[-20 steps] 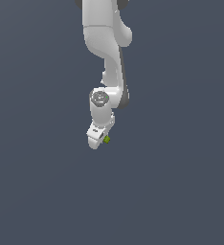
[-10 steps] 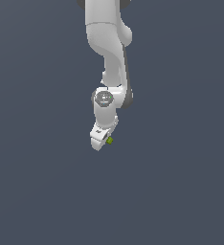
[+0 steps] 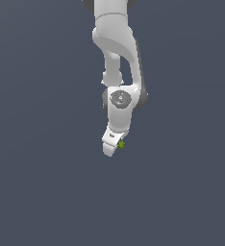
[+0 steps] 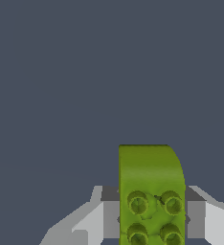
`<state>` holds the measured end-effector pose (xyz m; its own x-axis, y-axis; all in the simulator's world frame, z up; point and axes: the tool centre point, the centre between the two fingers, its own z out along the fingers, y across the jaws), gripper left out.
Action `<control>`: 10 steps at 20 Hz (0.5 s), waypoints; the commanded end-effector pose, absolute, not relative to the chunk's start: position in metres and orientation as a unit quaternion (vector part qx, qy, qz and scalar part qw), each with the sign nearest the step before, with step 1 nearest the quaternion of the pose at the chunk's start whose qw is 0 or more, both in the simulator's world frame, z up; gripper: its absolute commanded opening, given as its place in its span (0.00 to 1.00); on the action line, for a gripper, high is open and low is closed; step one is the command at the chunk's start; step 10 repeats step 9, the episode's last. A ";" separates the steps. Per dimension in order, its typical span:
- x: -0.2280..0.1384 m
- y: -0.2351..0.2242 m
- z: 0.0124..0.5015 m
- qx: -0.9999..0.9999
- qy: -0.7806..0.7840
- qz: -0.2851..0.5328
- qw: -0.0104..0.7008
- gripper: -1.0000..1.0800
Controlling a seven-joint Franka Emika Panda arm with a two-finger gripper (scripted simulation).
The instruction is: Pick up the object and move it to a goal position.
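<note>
Yellow-green block (image 4: 151, 196) sits clamped between the white tool (image 3: 115, 145) fingers

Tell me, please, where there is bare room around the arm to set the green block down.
Bare grey surface lies on every side: toward the exterior view's left, its right and below the arm. The only crowded spot is at the end effector itself, closed on the green block, with the white arm above it.
</note>
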<state>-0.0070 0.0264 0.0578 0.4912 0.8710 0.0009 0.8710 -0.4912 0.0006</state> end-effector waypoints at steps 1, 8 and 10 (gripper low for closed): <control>0.001 0.036 0.064 0.864 0.504 0.000 0.000 0.00; 0.011 0.048 0.072 0.864 0.504 0.000 0.000 0.00; 0.011 0.048 0.072 0.864 0.504 0.000 0.000 0.00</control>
